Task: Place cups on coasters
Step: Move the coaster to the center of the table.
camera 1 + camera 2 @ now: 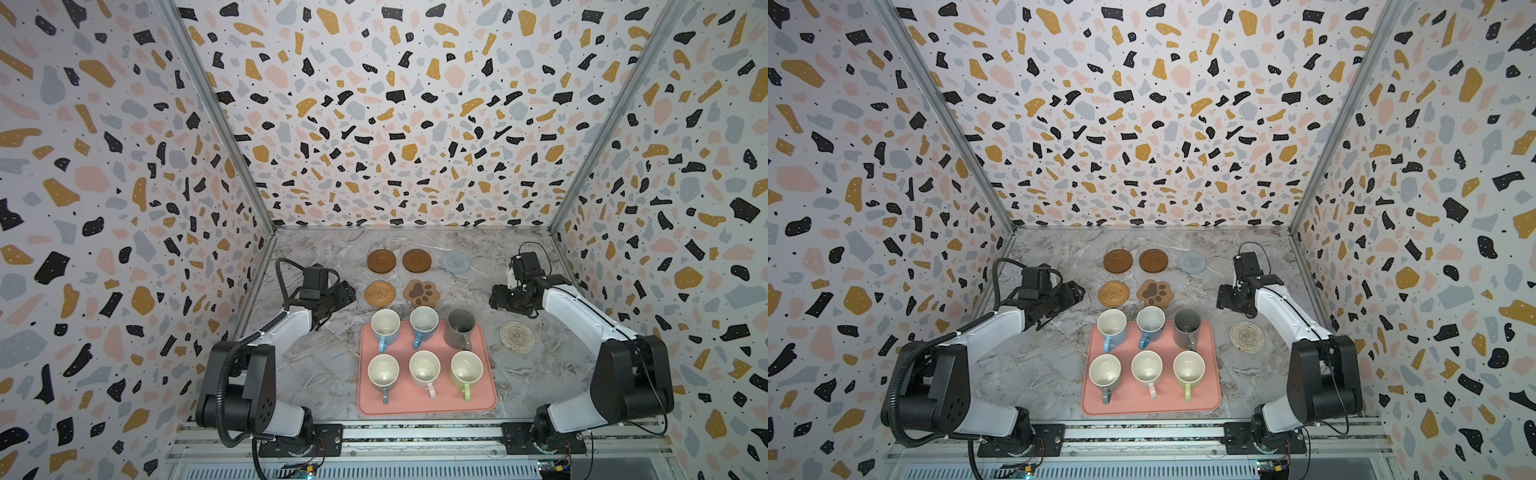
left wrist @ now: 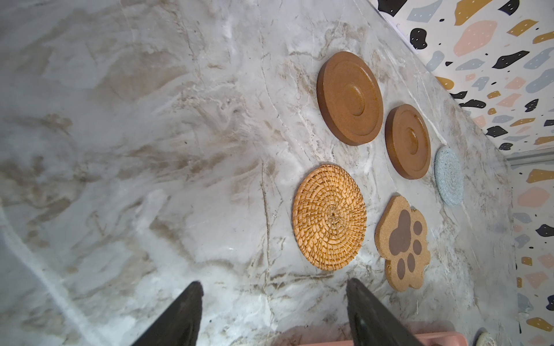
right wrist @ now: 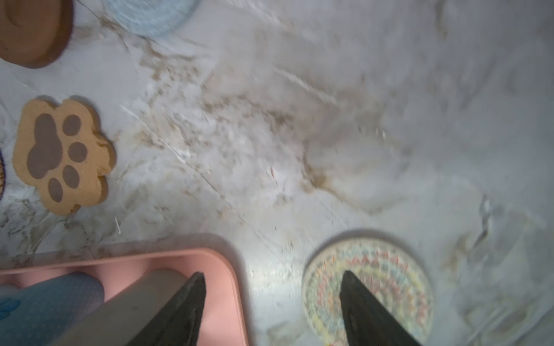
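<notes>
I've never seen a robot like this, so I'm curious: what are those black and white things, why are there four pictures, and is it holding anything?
Those are two robot arms, each ending in a two-fingered hand. Two pictures look down from above on the whole table; they are nearly the same. The other two come from a small camera on each wrist, so you see dark fingers poking in. Six cups stand on a pink tray. Six coasters lie on the table: five behind the tray and one beside it. The left hand and the right hand are both open and hold nothing.
</notes>
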Controlling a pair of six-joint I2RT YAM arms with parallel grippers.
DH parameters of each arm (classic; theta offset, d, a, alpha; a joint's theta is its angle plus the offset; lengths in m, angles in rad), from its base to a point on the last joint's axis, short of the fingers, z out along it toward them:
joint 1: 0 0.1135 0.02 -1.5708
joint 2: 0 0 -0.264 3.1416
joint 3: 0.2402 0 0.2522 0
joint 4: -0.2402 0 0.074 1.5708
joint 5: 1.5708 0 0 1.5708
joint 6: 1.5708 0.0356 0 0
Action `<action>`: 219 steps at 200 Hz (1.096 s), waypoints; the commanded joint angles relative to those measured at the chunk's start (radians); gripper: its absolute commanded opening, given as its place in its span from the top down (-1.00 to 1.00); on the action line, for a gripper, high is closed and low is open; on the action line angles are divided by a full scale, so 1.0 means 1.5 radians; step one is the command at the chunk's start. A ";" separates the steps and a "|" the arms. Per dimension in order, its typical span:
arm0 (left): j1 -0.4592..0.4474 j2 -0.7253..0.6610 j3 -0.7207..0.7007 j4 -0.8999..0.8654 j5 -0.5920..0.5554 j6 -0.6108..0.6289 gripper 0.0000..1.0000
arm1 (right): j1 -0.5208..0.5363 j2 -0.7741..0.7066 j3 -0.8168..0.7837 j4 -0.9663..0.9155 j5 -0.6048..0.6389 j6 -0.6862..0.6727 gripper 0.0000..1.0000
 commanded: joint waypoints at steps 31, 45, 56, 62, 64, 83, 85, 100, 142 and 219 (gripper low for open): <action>0.005 0.007 0.013 -0.002 -0.004 0.011 -0.53 | -0.088 -0.100 -0.170 0.088 -0.048 0.177 -0.47; 0.006 0.006 0.011 -0.003 -0.006 0.010 -0.53 | -0.112 -0.100 -0.202 0.120 -0.071 0.183 -0.47; 0.006 0.005 0.009 -0.002 -0.007 0.009 -0.53 | -0.120 -0.092 -0.220 0.142 -0.085 0.185 -0.47; 0.006 0.005 0.008 -0.002 -0.008 0.007 -0.53 | -0.120 -0.082 -0.225 0.153 -0.092 0.186 -0.47; 0.006 0.005 0.007 -0.002 -0.008 0.007 -0.53 | -0.120 -0.081 -0.227 0.159 -0.095 0.186 -0.47; 0.005 0.005 0.006 -0.001 -0.006 0.005 -0.53 | -0.121 -0.043 -0.233 0.199 -0.131 0.186 -0.47; 0.005 0.005 0.006 -0.001 -0.006 0.005 -0.53 | -0.120 -0.039 -0.233 0.202 -0.133 0.185 -0.47; 0.005 0.002 0.006 -0.002 -0.007 0.003 -0.53 | -0.121 -0.013 -0.231 0.239 -0.154 0.187 -0.47; 0.005 -0.007 0.010 -0.012 -0.012 0.006 -0.53 | -0.115 0.049 -0.168 0.271 -0.170 0.162 -0.47; 0.005 -0.015 0.015 -0.021 -0.015 0.003 -0.53 | -0.045 0.202 -0.023 0.249 -0.183 0.108 -0.46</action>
